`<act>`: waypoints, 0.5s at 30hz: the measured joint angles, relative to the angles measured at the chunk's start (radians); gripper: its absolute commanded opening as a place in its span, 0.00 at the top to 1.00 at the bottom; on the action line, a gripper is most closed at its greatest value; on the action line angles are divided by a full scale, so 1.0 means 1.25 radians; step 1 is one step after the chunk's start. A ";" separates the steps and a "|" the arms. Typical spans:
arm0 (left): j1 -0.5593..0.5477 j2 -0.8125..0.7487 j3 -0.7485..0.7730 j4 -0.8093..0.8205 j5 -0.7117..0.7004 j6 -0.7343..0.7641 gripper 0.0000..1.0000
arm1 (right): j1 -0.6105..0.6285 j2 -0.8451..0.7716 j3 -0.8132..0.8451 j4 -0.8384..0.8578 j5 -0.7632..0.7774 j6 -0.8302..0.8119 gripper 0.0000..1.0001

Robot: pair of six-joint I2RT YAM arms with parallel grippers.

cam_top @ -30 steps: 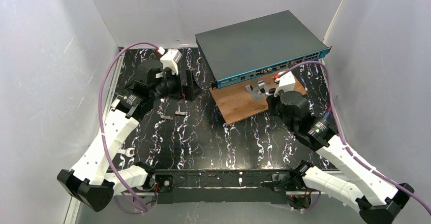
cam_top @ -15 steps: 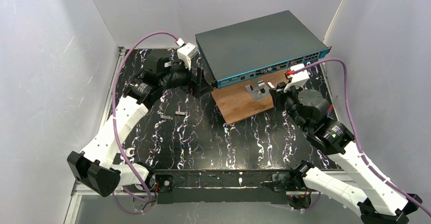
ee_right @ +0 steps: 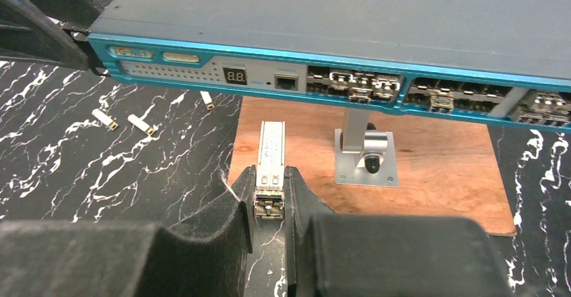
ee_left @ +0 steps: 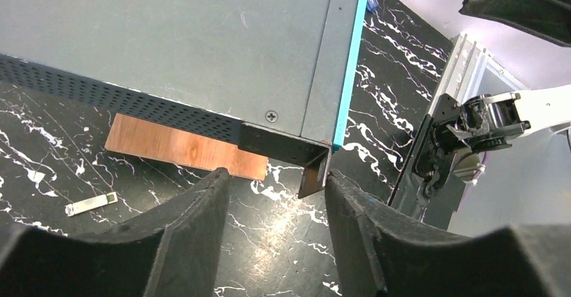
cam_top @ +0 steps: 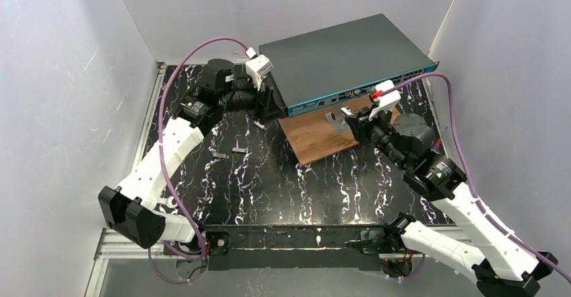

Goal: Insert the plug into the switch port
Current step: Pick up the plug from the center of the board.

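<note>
Left tool (ee_left: 276, 176) has swung to a corner of the flat dark-grey metal switch (ee_left: 168, 34) (jaws apart); right tool (ee_right: 269, 179) clamps the silver plug (ee_right: 271, 149), which may jam if misaimed.

We see a robotics lab bench, set up as a closed test cell. Plain grey-white walls (cam_top: 67, 75) box in a black marbled tabletop (cam_top: 269, 182) on three sides, and an aluminium frame rail (ee_left: 464, 61) edges it. Two white-and-black robot arms, the left arm (cam_top: 158, 166) and the right arm (cam_top: 471, 209), are bolted side by side at the near edge, each trailing a purple cable (cam_top: 217, 39). What lies on the bench is technical gear: a network switch (cam_top: 343, 54) propped on a wooden board (cam_top: 316, 139), a metal bracket (ee_right: 365, 155) and small loose metal parts (cam_top: 229, 153).
</note>
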 measured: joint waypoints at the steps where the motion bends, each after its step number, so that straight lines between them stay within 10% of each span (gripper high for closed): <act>1: 0.000 0.003 0.001 0.001 0.007 0.003 0.52 | 0.000 0.005 0.000 0.006 -0.006 0.000 0.99; 15: -0.025 0.009 0.004 -0.002 0.046 0.061 0.71 | 0.000 0.027 0.000 0.055 -0.028 0.001 0.99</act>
